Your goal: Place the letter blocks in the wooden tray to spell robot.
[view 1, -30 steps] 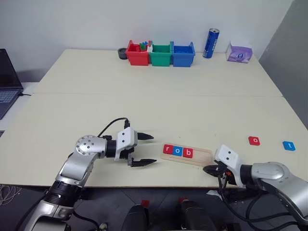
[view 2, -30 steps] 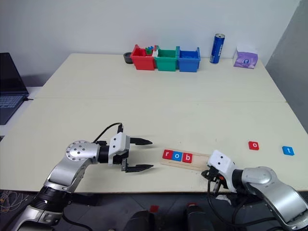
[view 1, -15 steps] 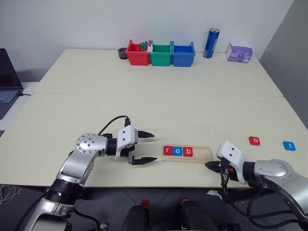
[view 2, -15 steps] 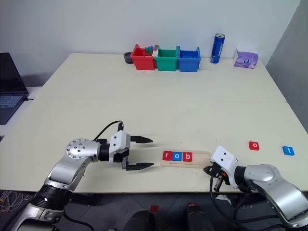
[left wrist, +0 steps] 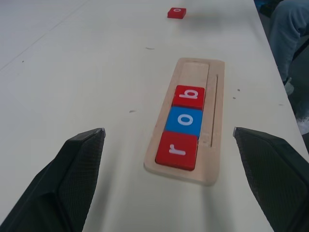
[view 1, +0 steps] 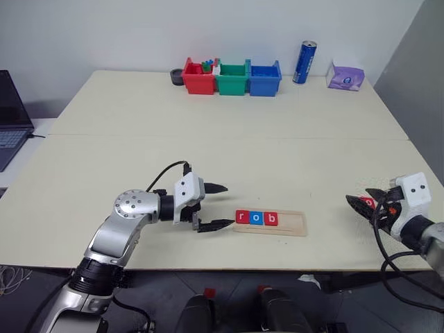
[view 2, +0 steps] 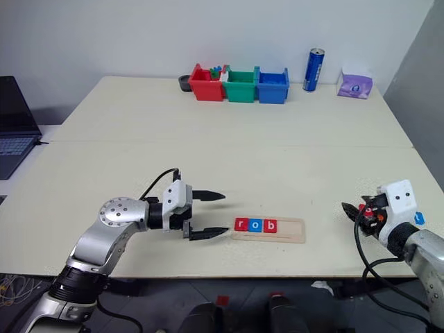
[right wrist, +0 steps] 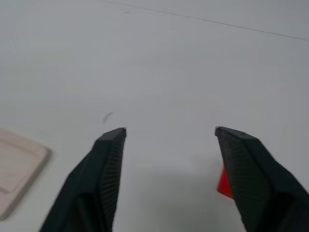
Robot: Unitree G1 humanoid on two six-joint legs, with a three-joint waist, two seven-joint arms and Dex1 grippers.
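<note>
The wooden tray [view 1: 290, 223] lies near the table's front edge. In its left part sit three letter blocks: red r [view 1: 242, 217], blue o [view 1: 256, 218] and red b [view 1: 271, 219]; the right part is bare. My left gripper [view 1: 227, 205] is open, level, just off the tray's left end, holding nothing. A red block [right wrist: 223, 183] lies on the table to the right, partly hidden by a finger [right wrist: 251, 174] of my open right gripper [view 1: 364, 200], which hangs over it. A sliver of a blue block [view 2: 419, 218] shows beside that hand.
Red [view 1: 198, 80], green [view 1: 232, 80] and blue [view 1: 264, 80] bins stand in a row at the table's back edge. Right of them are a blue can [view 1: 303, 62] and a purple tissue pack [view 1: 345, 76]. A laptop [view 1: 10, 118] sits off the left side.
My right gripper swung from the tray's right end over to the red block and opened. The tray, tilted a second ago, now lies straight. The left gripper barely moved.
</note>
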